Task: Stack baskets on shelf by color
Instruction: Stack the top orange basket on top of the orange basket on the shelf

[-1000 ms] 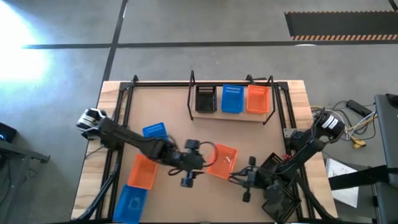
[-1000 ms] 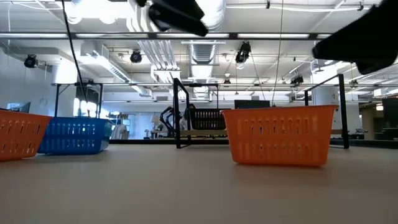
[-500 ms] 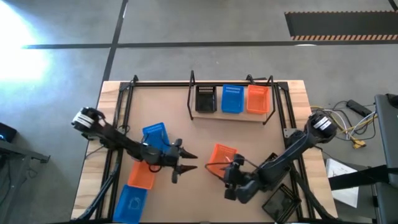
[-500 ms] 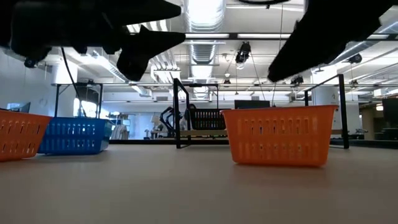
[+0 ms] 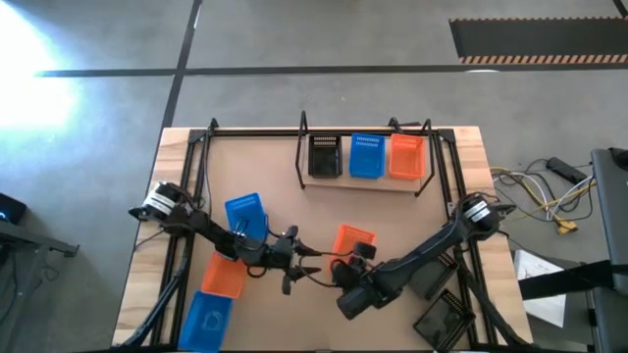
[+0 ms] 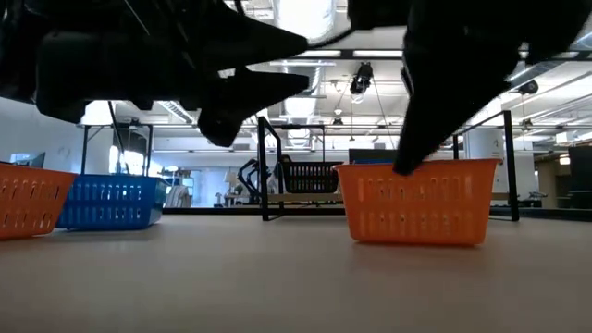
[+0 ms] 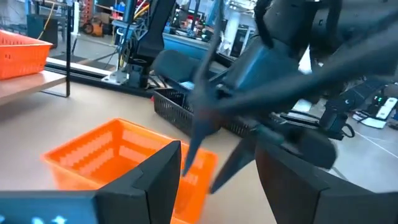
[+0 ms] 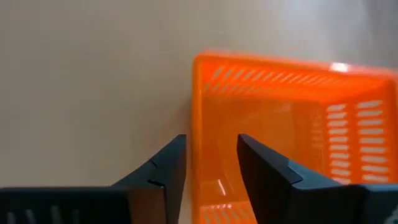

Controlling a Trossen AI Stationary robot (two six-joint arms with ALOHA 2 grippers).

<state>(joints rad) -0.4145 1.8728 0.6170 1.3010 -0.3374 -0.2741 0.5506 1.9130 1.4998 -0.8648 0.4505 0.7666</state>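
Note:
An orange basket (image 5: 353, 241) stands on its bottom in the middle of the table. My right gripper (image 8: 211, 140) is open at its near left corner, pointing down. One finger stands outside the basket's left wall (image 8: 195, 118) and one inside it, and I see no touch. My left gripper (image 5: 312, 267) is open just left of the basket, with nothing between its fingers (image 7: 165, 180). The shelf (image 5: 365, 182) at the far edge carries a black basket (image 5: 325, 155), a blue basket (image 5: 366, 155) and an orange basket (image 5: 406, 155), each standing on its board.
On the table's left lie a blue basket (image 5: 245, 210), an orange basket (image 5: 224, 277) and another blue basket (image 5: 206, 316). A black basket (image 7: 180, 107) sits near the right arm's base. Black frame posts (image 5: 196, 157) run along both table sides. The two grippers are close together.
My right gripper has swung toward the table's left edge, from the basket's near right to its near left corner, and come down over the wall. My left gripper drew back from the orange basket toward the left, then came a little way back. The basket stays on the table.

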